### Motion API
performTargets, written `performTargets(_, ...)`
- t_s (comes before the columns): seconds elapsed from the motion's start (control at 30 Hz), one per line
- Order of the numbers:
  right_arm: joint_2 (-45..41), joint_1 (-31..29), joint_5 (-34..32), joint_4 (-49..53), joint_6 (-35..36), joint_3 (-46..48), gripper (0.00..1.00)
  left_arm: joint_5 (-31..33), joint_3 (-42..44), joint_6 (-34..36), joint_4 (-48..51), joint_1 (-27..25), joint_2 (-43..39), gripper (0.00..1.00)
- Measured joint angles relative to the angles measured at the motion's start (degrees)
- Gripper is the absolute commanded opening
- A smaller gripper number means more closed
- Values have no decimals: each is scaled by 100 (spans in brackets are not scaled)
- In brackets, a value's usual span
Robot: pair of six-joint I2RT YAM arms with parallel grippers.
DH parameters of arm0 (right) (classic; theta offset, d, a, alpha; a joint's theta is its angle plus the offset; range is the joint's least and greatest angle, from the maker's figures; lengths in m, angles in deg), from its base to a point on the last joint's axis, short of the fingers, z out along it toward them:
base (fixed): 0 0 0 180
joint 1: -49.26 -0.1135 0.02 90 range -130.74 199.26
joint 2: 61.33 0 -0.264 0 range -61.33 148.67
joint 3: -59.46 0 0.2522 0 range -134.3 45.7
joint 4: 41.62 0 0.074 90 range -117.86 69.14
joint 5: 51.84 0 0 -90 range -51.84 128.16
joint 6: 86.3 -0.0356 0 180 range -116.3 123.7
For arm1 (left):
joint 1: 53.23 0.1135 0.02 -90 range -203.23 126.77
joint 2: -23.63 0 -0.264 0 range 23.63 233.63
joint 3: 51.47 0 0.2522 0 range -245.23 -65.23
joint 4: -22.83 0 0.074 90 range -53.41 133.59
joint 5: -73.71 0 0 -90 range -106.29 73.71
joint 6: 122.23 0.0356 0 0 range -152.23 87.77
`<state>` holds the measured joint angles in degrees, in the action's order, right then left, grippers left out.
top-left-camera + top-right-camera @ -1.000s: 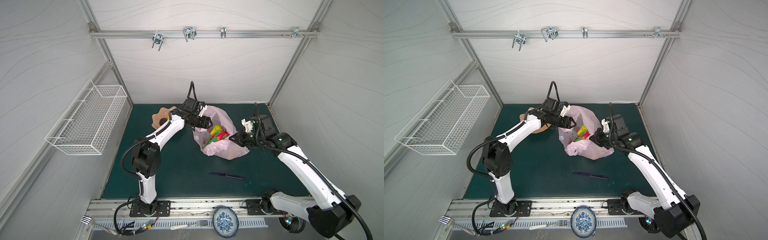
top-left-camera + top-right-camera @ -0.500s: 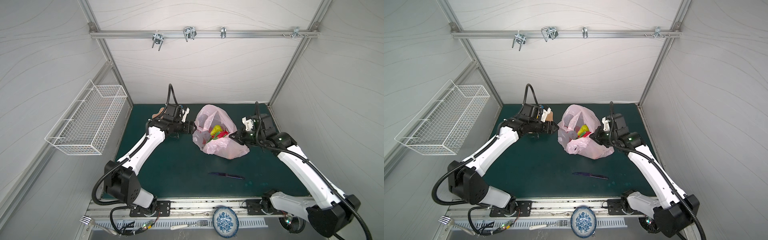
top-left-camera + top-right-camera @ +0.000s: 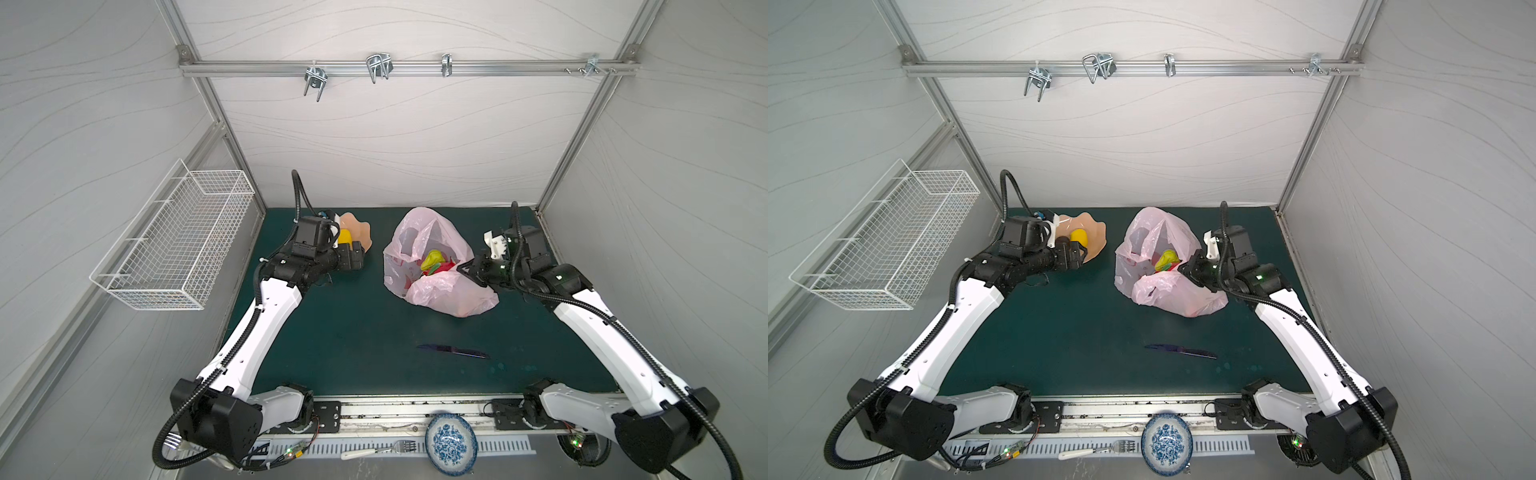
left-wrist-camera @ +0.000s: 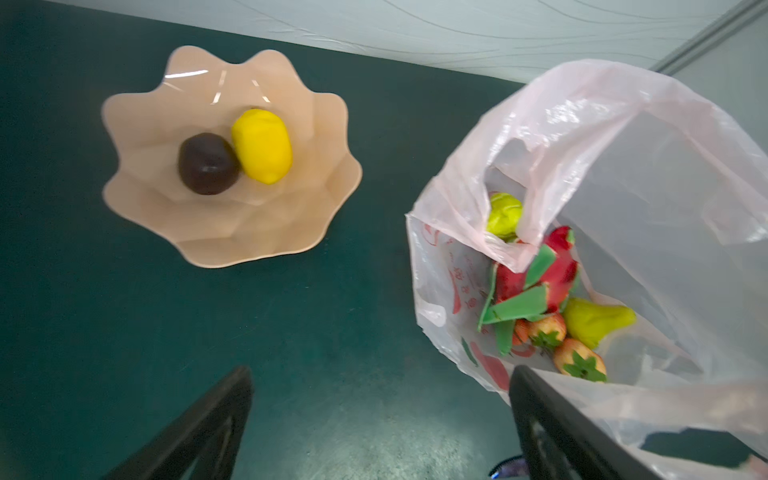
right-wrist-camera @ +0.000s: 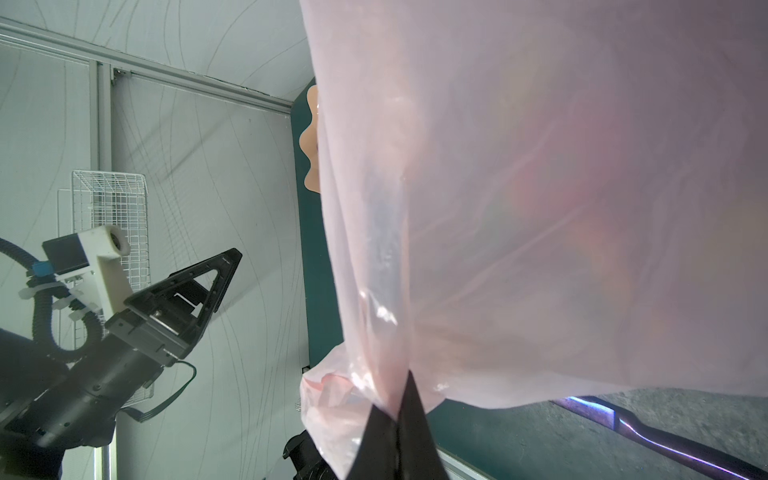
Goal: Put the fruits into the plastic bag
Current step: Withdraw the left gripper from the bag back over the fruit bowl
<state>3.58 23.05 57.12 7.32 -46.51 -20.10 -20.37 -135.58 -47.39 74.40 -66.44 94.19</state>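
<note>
Sitting well beyond parted left fingers (image 4: 199, 428): lemon (image 4: 262, 145).

A bare strip of table (image 3: 332, 332) runs between the scalloped bowl (image 3: 360, 231) near the far left corner and the plastic bag (image 3: 451, 293) toward the far right. The left gripper (image 4: 374, 419) stands at the bowl's near side, jaws spread wide. The bowl is open from above, with the lemon (image 4: 262, 145) and the dark brown fruit (image 4: 206, 163) touching at its middle. The bag's mouth gapes toward the bowl, though a fold of its rim sags across part of it. The right gripper (image 3: 464, 269), pinching the rim, blocks the bag's right side. Only a purple knife (image 3: 453, 351) lies on the near half.
</note>
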Motion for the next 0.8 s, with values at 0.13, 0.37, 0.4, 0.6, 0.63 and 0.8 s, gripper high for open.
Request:
performTargets(0.13, 0, 0, -2, -7, 0, 17, 0, 249, -22, 105, 129, 111, 87, 98)
performTargets(0.37, -22, 0, -17, -4, 0, 72, 0, 431, -562, 258, 529, 122, 1034, 97)
performTargets(0.4, -37, 0, -26, -2, 0, 81, 0, 474, -678, 297, 584, 122, 1211, 97)
performTargets(0.6, -188, 11, -81, 9, 0, 131, 0, 745, -1705, 553, 1005, 122, 2404, 93)
performTargets(0.63, -210, 11, -90, 17, 0, 138, 0, 811, -1910, 573, 1082, 122, 2601, 92)
performTargets(0.8, -249, 26, -116, 44, 2, 138, 0, 1204, -2929, 673, 1318, 129, 3674, 90)
